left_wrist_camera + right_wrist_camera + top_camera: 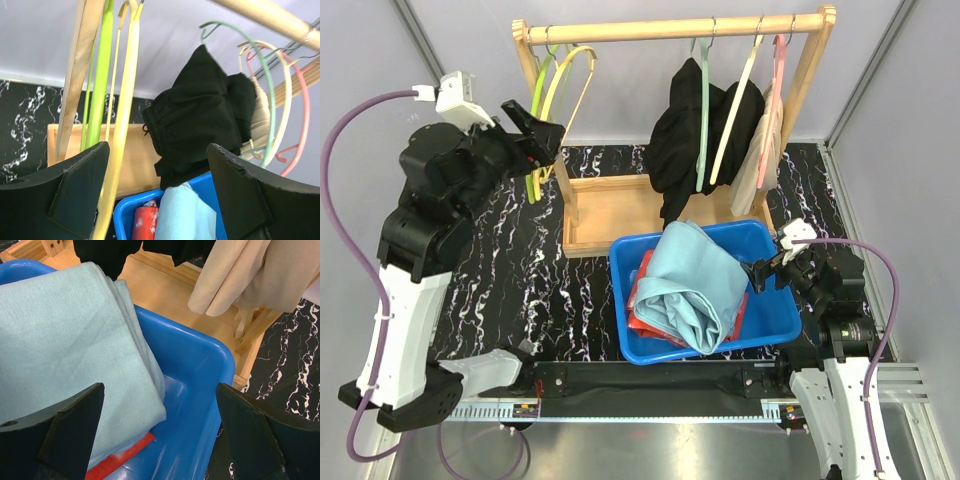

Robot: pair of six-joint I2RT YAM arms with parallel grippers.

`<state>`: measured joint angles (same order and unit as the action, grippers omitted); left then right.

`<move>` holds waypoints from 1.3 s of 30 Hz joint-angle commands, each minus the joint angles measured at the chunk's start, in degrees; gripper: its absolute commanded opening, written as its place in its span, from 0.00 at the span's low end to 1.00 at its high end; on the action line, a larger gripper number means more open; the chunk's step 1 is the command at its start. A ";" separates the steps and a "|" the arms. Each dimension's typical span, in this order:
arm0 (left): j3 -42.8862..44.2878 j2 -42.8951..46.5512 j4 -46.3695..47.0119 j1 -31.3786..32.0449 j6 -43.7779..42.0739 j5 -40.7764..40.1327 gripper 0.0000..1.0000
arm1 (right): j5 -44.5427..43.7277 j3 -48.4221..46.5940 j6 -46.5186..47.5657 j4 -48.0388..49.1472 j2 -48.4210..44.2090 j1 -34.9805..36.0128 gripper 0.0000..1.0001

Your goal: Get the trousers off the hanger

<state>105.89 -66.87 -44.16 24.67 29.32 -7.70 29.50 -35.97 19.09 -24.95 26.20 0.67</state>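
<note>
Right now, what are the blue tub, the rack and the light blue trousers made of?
The blue tub looks like glossy plastic: smooth, with shiny highlights. The rack seems bare pale wood, its grain showing. The light blue trousers look like soft matte woven cloth: fine weave lines and folds.

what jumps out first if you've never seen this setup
The bright blue bin in the middle, heaped with folded light blue trousers over a red pair. Behind it, a wooden rack holds black trousers and a beige pair at right; green and yellow hangers at left hang bare.
</note>
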 commanded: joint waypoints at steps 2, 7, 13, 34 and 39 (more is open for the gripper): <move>1.87 1.57 4.87 -0.06 -1.28 3.91 0.84 | -0.58 0.46 -1.25 3.24 -0.36 -0.32 1.00; 1.25 0.61 11.98 1.61 0.12 10.78 0.82 | -1.28 0.81 -1.86 4.21 -0.71 -0.40 1.00; 7.57 -8.34 13.13 9.60 -1.11 10.08 0.82 | -4.09 1.25 -3.09 5.17 -1.23 -0.32 1.00; 27.62 -38.15 12.26 24.55 -9.10 -9.16 0.79 | -5.41 1.78 -4.50 6.67 -2.90 -1.90 1.00; 27.44 -39.74 11.73 24.55 -11.74 -13.83 0.72 | -5.41 1.86 -4.50 6.84 -3.08 -1.90 1.00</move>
<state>130.17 -106.06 -34.44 49.41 20.80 -16.16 24.88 -34.33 15.22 -21.43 23.57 -0.93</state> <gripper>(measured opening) 0.731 0.994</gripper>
